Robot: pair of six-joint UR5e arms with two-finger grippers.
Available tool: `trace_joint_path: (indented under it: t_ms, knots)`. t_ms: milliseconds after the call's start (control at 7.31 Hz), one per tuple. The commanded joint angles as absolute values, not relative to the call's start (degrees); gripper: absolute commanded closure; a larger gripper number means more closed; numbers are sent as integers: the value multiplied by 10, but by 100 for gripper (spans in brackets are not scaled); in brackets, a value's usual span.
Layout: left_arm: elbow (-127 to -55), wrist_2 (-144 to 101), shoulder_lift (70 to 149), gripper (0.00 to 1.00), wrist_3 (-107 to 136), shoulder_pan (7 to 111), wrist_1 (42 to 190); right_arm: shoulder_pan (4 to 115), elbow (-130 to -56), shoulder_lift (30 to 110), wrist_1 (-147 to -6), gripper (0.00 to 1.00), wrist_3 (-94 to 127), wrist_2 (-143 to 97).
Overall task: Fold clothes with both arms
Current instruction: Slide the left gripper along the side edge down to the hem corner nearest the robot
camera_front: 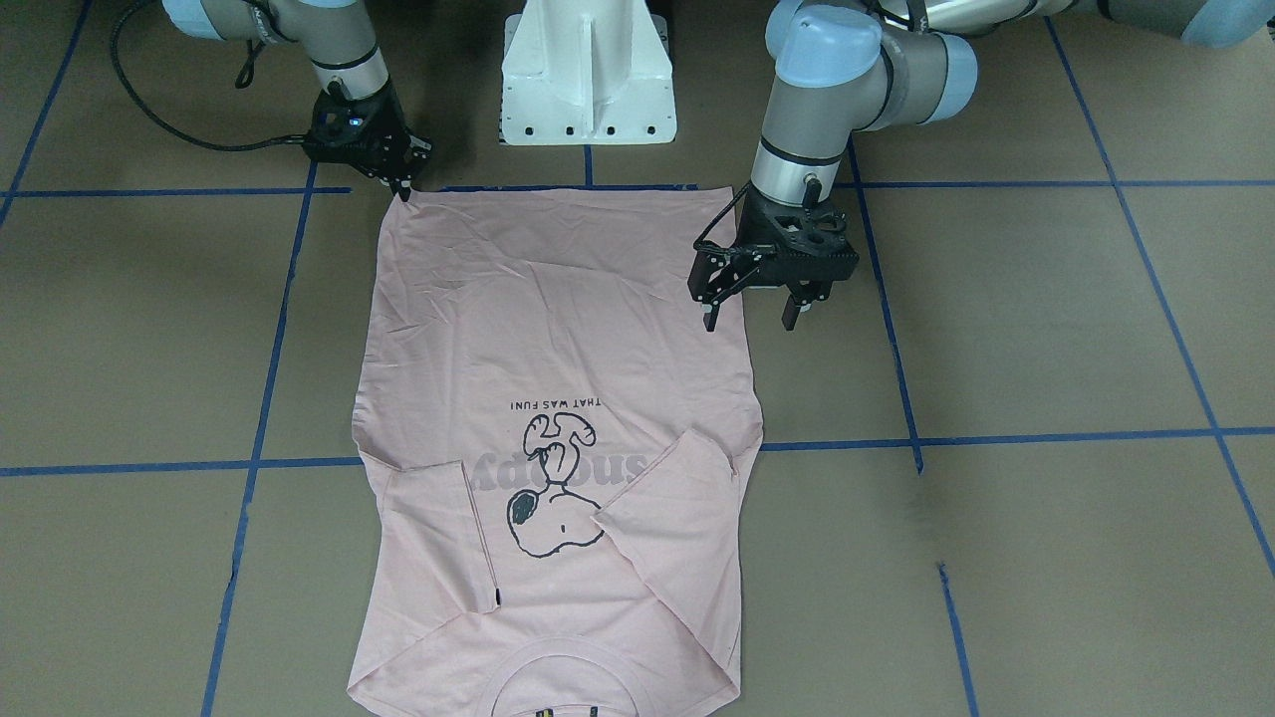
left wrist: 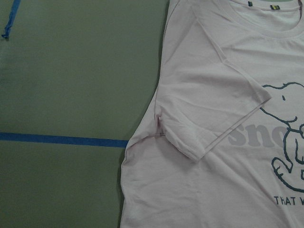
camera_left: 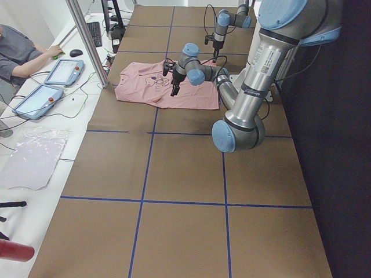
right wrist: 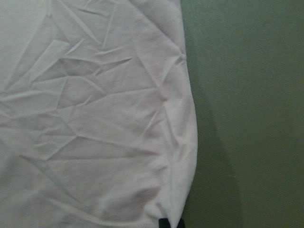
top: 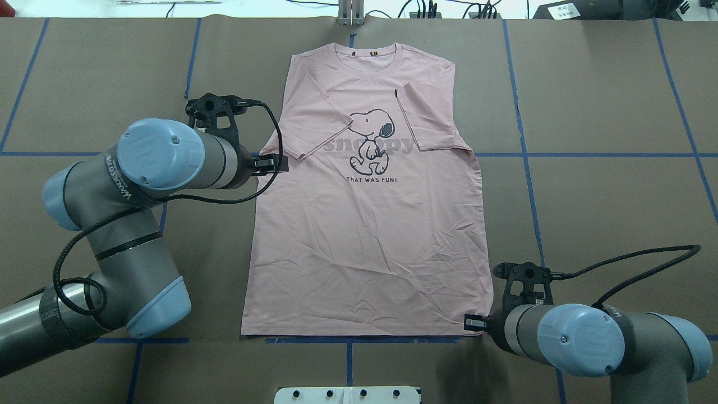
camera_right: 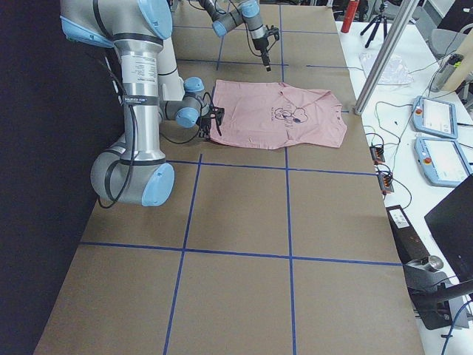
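The pink T-shirt [camera_front: 558,329] lies flat on the worktop [camera_front: 1046,329], picture side up, with both sleeves tucked in over the front. My left hand [camera_front: 747,314] is spread wide at the shirt's side edge. My right hand [camera_front: 403,184] has its fingers pressed together at a bottom corner; I can't tell if cloth is caught. I think the left hand should pinch the other bottom corner. Then I would lift both corners evenly, so the fold stays straight.
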State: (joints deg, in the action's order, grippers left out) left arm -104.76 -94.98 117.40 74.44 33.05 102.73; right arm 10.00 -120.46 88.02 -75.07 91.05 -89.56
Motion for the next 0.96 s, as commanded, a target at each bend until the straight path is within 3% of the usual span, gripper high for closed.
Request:
trace_joint_path:
  t_ms: [0, 410, 820]
  knots:
    - [-1081, -967, 1123, 0, 854, 272, 1032, 100, -1220, 875, -751, 100, 911, -877]
    - [-1117, -918, 1094, 0, 997, 137, 997, 101, -1223, 874, -749, 100, 909, -876]
    - [-1118, -917, 1059, 0, 1013, 123, 994, 102, -1223, 872, -746, 100, 909, -874]
